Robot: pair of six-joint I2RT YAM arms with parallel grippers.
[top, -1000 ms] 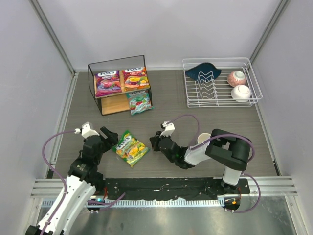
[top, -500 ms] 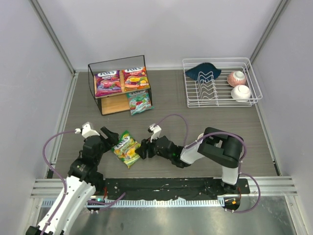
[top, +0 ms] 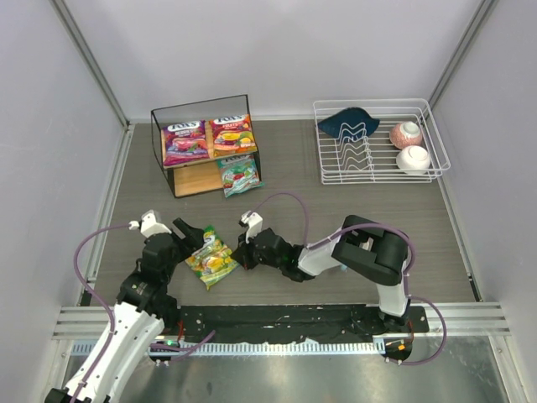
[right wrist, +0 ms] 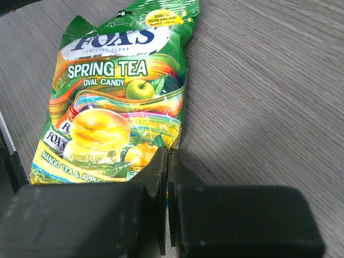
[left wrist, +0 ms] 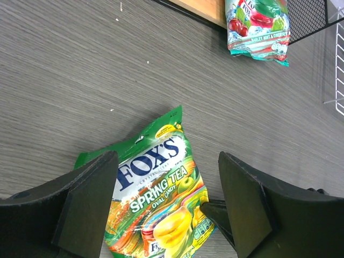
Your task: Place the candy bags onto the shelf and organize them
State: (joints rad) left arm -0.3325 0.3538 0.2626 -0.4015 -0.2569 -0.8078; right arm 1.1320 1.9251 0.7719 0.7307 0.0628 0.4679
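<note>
The yellow-green candy bag (top: 210, 259) lies flat on the table between the two grippers; it also shows in the left wrist view (left wrist: 156, 199) and the right wrist view (right wrist: 113, 107). My left gripper (top: 191, 243) is open, its fingers on either side of the bag's upper half. My right gripper (top: 239, 254) is shut, its tips (right wrist: 169, 156) against the bag's right lower edge. The shelf (top: 204, 105) stands at the back left. The purple-magenta bag (top: 185, 141) and the red-orange bag (top: 232, 134) lie on its top board. The teal-green bag (top: 239, 176) sticks out of the lower tier.
A white wire dish rack (top: 377, 143) stands at the back right with a dark blue item (top: 346, 123), a pink bowl (top: 406, 133) and a white bowl (top: 413, 158). Grey walls enclose the table on three sides.
My right gripper has moved left to the yellow-green bag and slid it left, into the span of my open left gripper. The left arm has hardly moved.
</note>
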